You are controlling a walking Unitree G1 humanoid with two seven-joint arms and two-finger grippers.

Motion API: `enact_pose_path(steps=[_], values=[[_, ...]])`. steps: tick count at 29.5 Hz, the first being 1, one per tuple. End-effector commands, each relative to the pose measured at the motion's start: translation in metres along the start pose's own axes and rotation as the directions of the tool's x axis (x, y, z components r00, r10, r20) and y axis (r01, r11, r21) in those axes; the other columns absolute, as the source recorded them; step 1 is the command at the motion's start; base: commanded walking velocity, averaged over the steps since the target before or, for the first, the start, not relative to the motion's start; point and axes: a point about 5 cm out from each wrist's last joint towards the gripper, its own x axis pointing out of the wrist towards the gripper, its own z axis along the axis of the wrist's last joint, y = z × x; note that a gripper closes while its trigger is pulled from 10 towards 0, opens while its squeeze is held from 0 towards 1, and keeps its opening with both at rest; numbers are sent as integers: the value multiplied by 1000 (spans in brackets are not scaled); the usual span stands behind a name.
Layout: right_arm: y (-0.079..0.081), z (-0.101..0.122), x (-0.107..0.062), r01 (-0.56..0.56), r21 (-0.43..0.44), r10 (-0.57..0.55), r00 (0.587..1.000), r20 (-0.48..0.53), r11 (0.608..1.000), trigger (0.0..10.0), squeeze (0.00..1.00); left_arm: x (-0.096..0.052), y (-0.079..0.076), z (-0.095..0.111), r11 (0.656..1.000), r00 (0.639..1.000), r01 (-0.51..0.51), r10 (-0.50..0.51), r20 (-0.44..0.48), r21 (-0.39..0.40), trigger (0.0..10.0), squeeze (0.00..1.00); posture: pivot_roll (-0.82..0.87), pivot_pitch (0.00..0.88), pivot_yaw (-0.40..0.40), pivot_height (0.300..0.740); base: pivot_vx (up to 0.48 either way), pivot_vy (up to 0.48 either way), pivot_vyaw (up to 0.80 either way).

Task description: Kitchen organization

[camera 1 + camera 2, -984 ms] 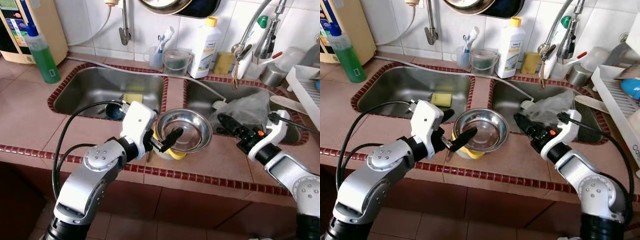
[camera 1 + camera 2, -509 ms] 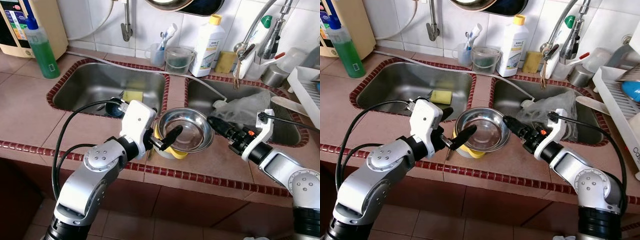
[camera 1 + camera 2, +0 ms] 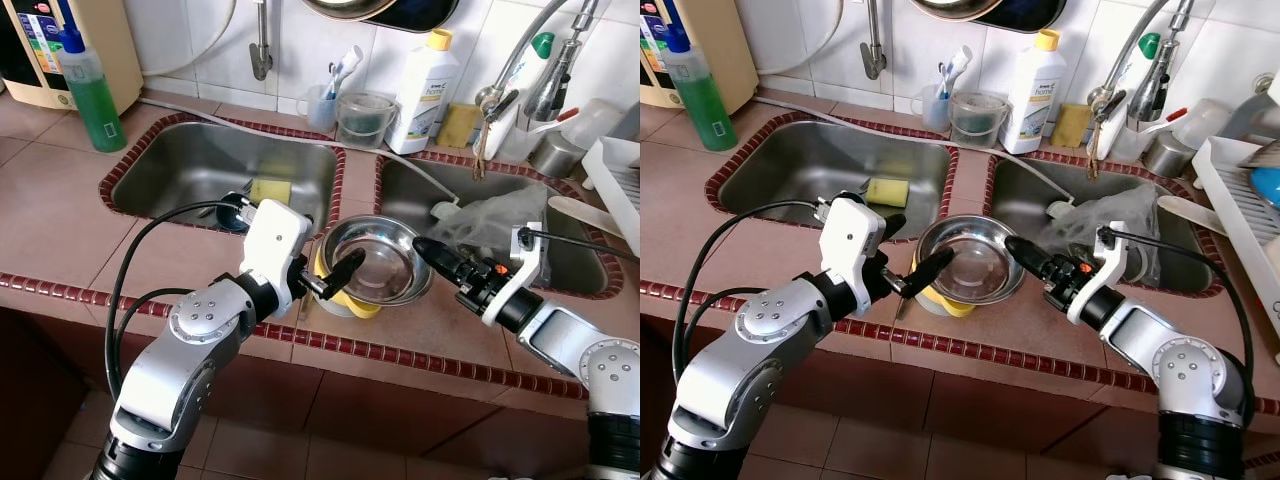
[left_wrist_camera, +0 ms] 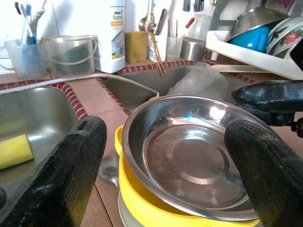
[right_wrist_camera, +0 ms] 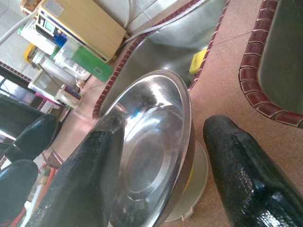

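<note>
From the head views, a stainless steel bowl sits nested in a yellow bowl on the counter between two sinks. Left gripper is at its nine o'clock, right gripper at three.

Left wrist view: fingers spread wide, gripping nothing.

Right wrist view: fingers parted astride the bowl's rim.

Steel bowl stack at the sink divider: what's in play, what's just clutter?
In play:
steel bowl, nested on a yellow bowl
left gripper, open at its near rim
right gripper, open astride its right rim

Clutter:
green soap bottle
white detergent bottle
yellow sponge
dish rack
</note>
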Motion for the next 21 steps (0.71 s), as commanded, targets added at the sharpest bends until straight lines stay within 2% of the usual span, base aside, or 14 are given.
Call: enact_pose_path(steps=[1,4,21], values=[[-3,1,-5,12,-5,-12,1000,3,1000,0,0,-1,-4,5,1000,1000,23,-23,9,14,10000,0,-33,62,-101,740,0,0,0],[-3,1,-5,14,1,-14,1000,5,1000,0,0,-4,-9,-1,997,997,72,-72,-30,29,10000,0,-33,63,-97,740,0,0,0],[-7,2,-7,21,7,-21,1000,17,1000,0,0,-14,-23,1,978,977,208,-207,-46,30,10000,0,-31,74,-92,740,0,0,0]])
